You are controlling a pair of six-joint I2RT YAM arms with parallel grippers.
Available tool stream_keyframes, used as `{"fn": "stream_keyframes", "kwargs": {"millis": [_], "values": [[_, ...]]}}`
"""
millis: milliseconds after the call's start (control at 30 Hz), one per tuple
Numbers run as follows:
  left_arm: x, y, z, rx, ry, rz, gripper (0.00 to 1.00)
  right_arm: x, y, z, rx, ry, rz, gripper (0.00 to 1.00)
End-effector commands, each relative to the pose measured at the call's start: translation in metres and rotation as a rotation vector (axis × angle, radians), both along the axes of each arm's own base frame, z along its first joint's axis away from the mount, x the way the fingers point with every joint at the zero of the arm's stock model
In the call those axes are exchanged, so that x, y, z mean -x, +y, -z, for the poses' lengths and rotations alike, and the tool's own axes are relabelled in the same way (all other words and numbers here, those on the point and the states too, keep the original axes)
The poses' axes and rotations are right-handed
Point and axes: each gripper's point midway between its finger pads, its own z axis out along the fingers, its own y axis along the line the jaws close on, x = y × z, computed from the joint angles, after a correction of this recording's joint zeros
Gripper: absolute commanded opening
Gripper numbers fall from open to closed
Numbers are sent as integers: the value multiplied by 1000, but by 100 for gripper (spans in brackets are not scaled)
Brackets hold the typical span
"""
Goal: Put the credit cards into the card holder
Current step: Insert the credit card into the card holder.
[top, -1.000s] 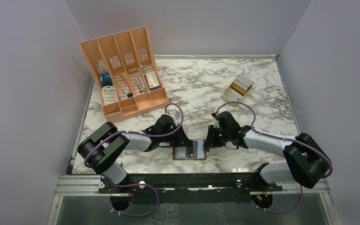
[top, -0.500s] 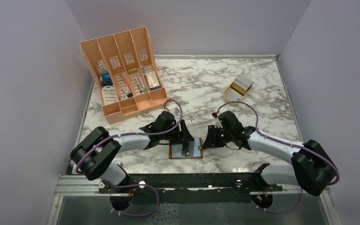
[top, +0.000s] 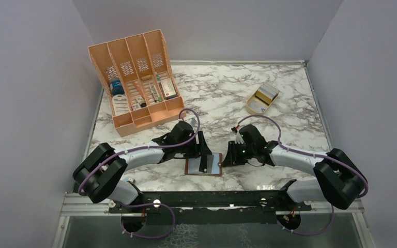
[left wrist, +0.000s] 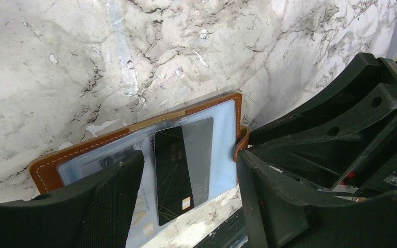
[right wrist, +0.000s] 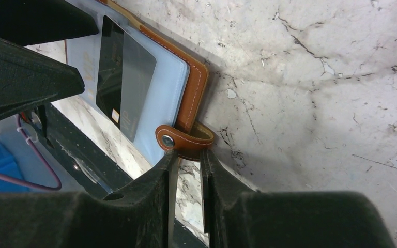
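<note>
The card holder (top: 192, 168) lies open on the marble near the front edge, a brown leather booklet (left wrist: 134, 132) with clear bluish sleeves. A black credit card (left wrist: 183, 165) sits in a sleeve, with a pale one (left wrist: 140, 216) beside it under the plastic. My left gripper (left wrist: 188, 160) hangs open over the holder, one finger on each side of the black card, and holds nothing. My right gripper (right wrist: 187, 155) is closed narrowly on the holder's snap tab (right wrist: 186, 139) at the right edge (top: 226, 157). The black card (right wrist: 126, 77) also shows in the right wrist view.
A big orange slotted organiser (top: 134, 77) with small boxes and bottles stands at the back left. A small yellow open box with cards in it sits at the back right. The black rail (top: 212, 199) of the arm bases runs in front of the holder's near side.
My left gripper has opened and let go of the black card, which now lies in the sleeve. The card holder has slid a little to the left; the right gripper followed its tab.
</note>
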Motion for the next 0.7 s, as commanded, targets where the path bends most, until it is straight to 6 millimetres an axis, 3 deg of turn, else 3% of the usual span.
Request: {"fn": "stream_keyframes", "kwargs": {"millis": [0,433,667], "values": [[10,3,5,-2,12,16,69,2,7,-1,-42,-5,-19,22],[24,-2,9,35,72,13,67,3,8,0,-57,0,-14,21],[31,-15,6,105,106,17,66,6,8,3,-66,14,-9,20]]}}
